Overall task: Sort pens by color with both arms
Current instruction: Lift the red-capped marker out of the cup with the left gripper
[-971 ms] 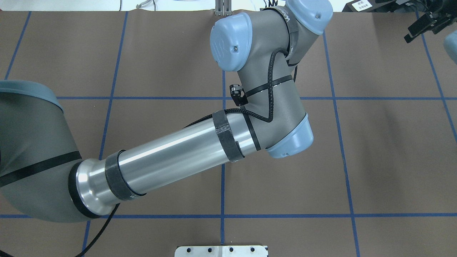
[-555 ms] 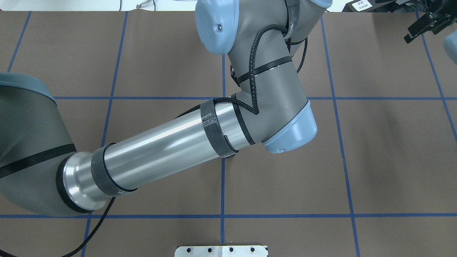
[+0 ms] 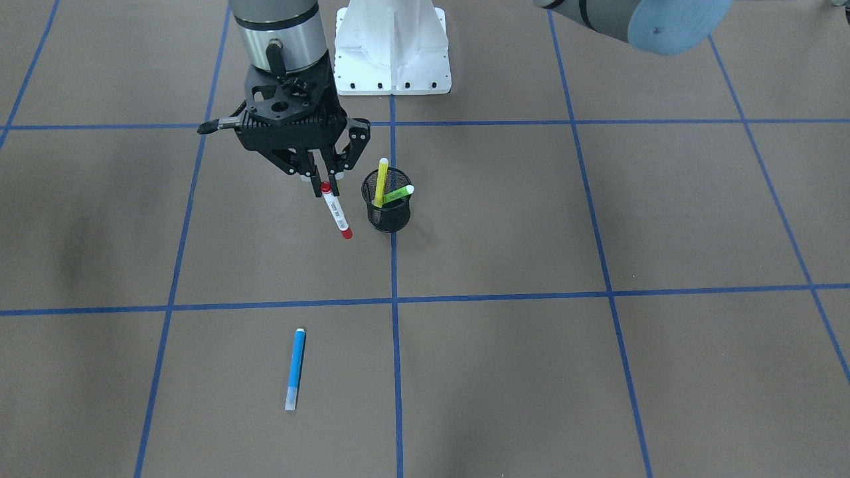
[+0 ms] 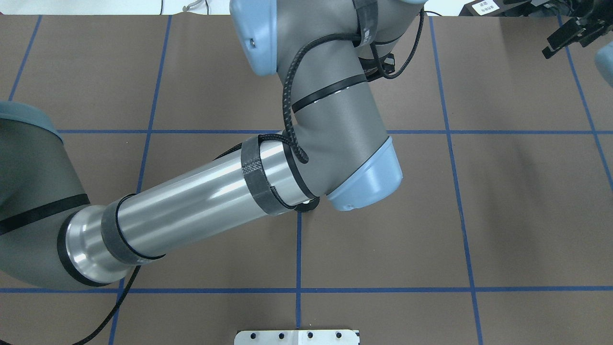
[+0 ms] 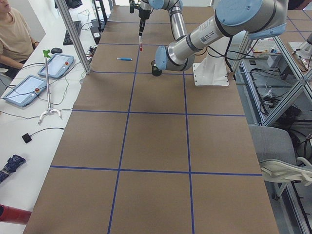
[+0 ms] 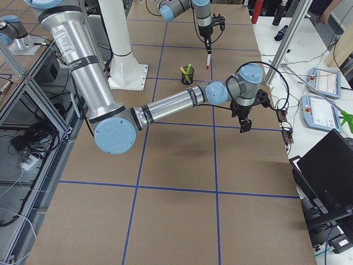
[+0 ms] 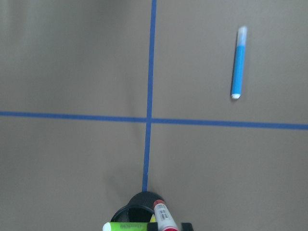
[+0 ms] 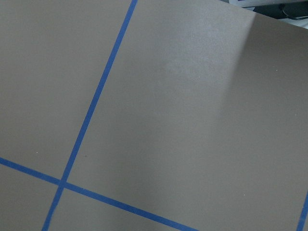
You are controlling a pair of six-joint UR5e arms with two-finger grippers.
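One pen is off the desk: the red pen (image 3: pixel 336 211) hangs tilted from the left jaws, which pinch its upper end. Its lower end is in the air, well above the cup's height; I see no contact.

- Cup holds the yellow pen (image 3: pixel 380 179) and green pen (image 3: pixel 398 194).
- Blue pen (image 3: pixel 296 368) lies flat on the desk (image 3: pixel 597 219), well apart from the cup, toward the operators' side.

Change over the last second, overhead view: the left arm (image 4: pixel 201 206) joints now loom larger and sit further toward that view's top left. I read this as the arm rising and swinging with the pen.

Judgement: red pen is in transit. Whether it is headed for the cup or away from it cannot be told.

Right arm (image 6: pixel 176 102) hangs over bare desk. Right jaws: cannot tell whether spread or pressed together.

Blue pen not yet handled.
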